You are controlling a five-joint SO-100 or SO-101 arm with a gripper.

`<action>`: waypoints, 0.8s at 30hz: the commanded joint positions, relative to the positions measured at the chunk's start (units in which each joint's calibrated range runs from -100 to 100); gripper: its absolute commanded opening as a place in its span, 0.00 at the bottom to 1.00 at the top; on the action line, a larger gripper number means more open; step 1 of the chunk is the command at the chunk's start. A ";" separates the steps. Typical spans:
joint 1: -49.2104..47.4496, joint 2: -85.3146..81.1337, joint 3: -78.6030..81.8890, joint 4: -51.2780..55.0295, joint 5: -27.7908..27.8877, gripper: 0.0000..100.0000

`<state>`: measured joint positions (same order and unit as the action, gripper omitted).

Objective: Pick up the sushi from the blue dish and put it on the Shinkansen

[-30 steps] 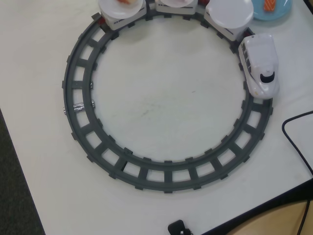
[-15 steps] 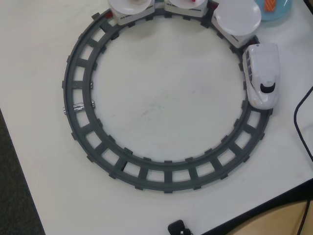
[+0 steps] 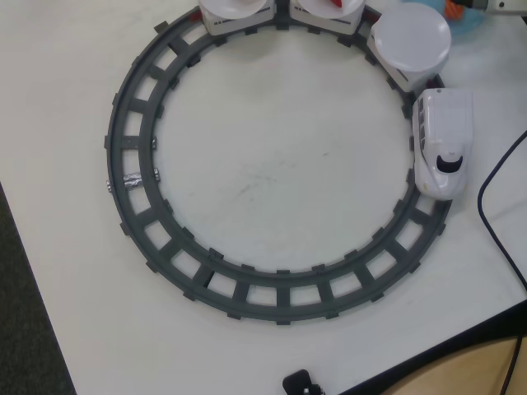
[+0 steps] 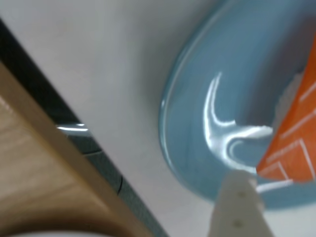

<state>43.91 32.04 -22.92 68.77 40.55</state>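
Note:
In the wrist view the orange sushi [image 4: 296,143] with pale stripes fills the right edge, over the light-blue dish [image 4: 237,74]. My gripper [image 4: 276,173] is right at it. One white finger [image 4: 239,202] rises from the bottom edge with its tip beside the sushi's lower corner; the other finger is out of view. In the overhead view only a sliver of the dish [image 3: 471,25], an orange bit of sushi [image 3: 454,8] and part of my gripper [image 3: 504,5] show at the top right corner. The white Shinkansen [image 3: 443,141] stands on the right of the track, pulling cars topped with white plates [image 3: 410,39].
A grey circular track [image 3: 132,156] rings the white table. More cars with white plates [image 3: 237,10] sit at the top edge, one with a red piece [image 3: 338,3]. A black cable [image 3: 494,206] runs at the right. The wooden table edge [image 4: 44,177] is close to the dish.

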 commanded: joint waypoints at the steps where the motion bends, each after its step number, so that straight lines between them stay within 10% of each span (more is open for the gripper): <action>1: -0.43 1.07 -2.40 -0.52 0.56 0.51; 13: -0.78 5.58 -2.40 -0.60 0.77 0.48; 24: -1.49 8.58 -3.29 -0.69 0.77 0.09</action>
<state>42.89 40.72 -26.07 68.07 41.39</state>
